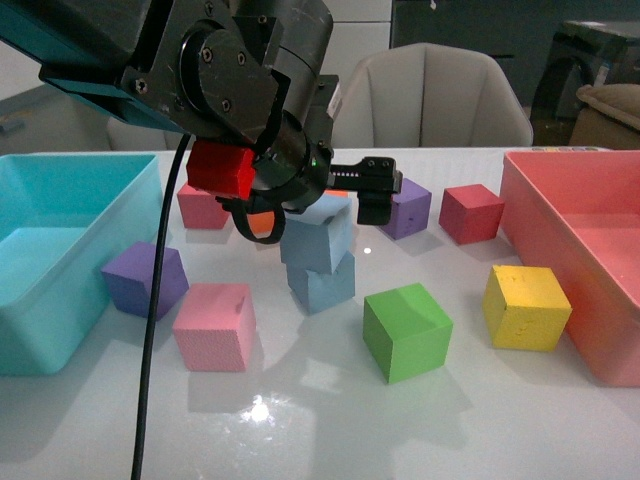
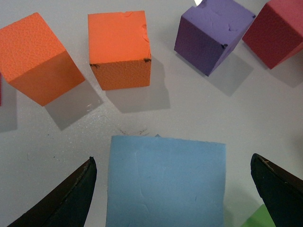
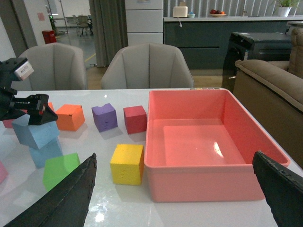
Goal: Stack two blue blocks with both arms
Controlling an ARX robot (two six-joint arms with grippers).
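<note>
Two sky-blue blocks stand stacked at the table's middle: the upper one [image 1: 318,235] sits slightly turned on the lower one [image 1: 322,282]. My left gripper [image 1: 350,200] hovers just above the stack, open. In the left wrist view the upper block's top face [image 2: 165,184] lies between the spread fingers [image 2: 71,198] without touching them. The right wrist view shows the stack [image 3: 35,132] far to one side under the left gripper [image 3: 28,109]. My right gripper [image 3: 174,155] is open and empty, facing the pink bin; it is out of the front view.
A teal bin [image 1: 60,250] stands at the left and a pink bin [image 1: 580,250] at the right. Green [image 1: 405,330], yellow [image 1: 525,305], pink [image 1: 213,325], purple [image 1: 145,278] and red [image 1: 470,212] cubes surround the stack. Two orange cubes [image 2: 120,49] lie behind it.
</note>
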